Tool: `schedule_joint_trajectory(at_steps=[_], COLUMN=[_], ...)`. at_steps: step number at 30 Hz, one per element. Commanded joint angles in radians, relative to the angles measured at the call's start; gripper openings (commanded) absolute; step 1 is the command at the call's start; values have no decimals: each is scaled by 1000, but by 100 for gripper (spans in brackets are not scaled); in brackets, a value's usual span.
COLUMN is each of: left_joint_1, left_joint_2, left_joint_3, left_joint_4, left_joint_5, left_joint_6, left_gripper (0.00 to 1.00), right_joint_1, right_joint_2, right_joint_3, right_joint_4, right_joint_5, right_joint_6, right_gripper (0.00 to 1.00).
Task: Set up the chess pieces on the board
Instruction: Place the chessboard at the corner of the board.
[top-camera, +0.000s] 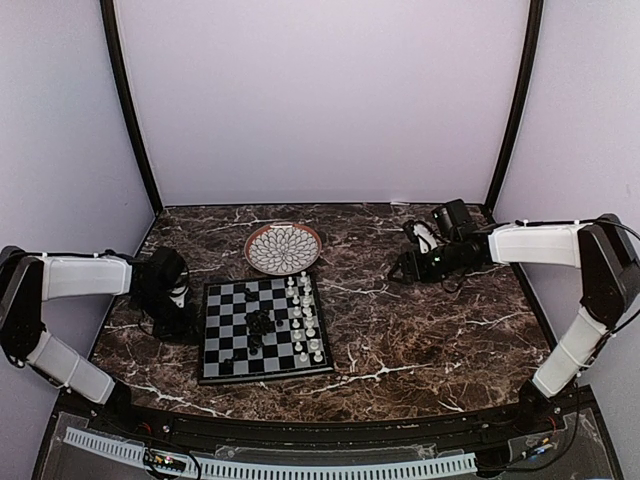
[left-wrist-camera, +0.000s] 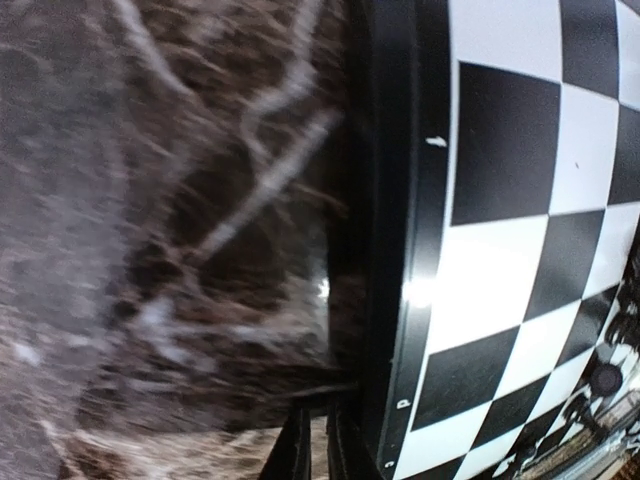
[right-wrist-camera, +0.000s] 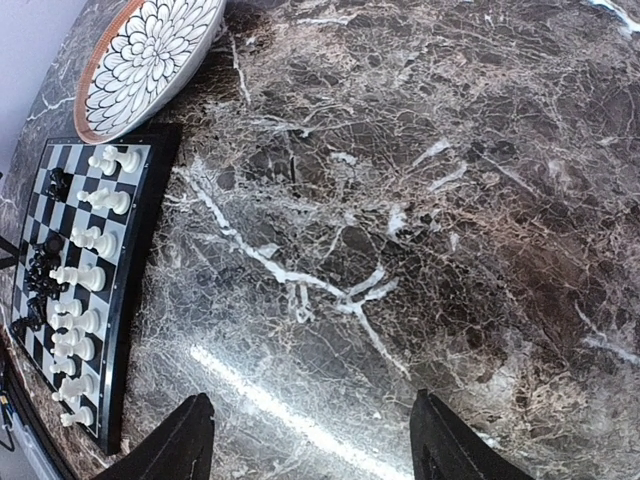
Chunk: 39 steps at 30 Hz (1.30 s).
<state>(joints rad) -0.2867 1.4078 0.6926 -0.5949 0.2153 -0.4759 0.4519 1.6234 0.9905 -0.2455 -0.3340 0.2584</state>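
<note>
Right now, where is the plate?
In the top view, the plate sits left of centre on the table, just beyond the far edge of the board.

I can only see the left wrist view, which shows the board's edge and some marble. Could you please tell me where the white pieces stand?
Observer: The white pieces stand in two files along the right side of the board, as the top view shows it.
Operator: Thank you. And the black ones?
Observer: The black pieces are bunched together near the board's middle, not yet in rows.
Operator: Is the right arm holding anything?
Observer: No. The right gripper is open and empty above the marble tabletop, to the right of the board.
</note>
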Motion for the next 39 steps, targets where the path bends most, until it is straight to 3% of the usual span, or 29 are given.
schedule_joint_trajectory(at_steps=[1, 18, 29, 39], left_joint_1=[-56, -250, -390, -507], left_joint_2=[-16, 78, 278, 476], left_joint_3=[-22, -16, 127, 369], left_joint_4=[4, 149, 248, 164], left_joint_5=[80, 202, 324, 337], left_joint_6=[-28, -50, 16, 140], left_gripper=[10, 11, 12, 13], right_joint_1=[8, 59, 125, 126], right_joint_2=[9, -161, -351, -390], right_joint_3=[-5, -110, -188, -236], right_joint_4=[11, -143, -296, -351], right_joint_5=[-2, 57, 95, 102], right_joint_6=[-18, -71, 10, 148], right_gripper=[69, 68, 66, 61])
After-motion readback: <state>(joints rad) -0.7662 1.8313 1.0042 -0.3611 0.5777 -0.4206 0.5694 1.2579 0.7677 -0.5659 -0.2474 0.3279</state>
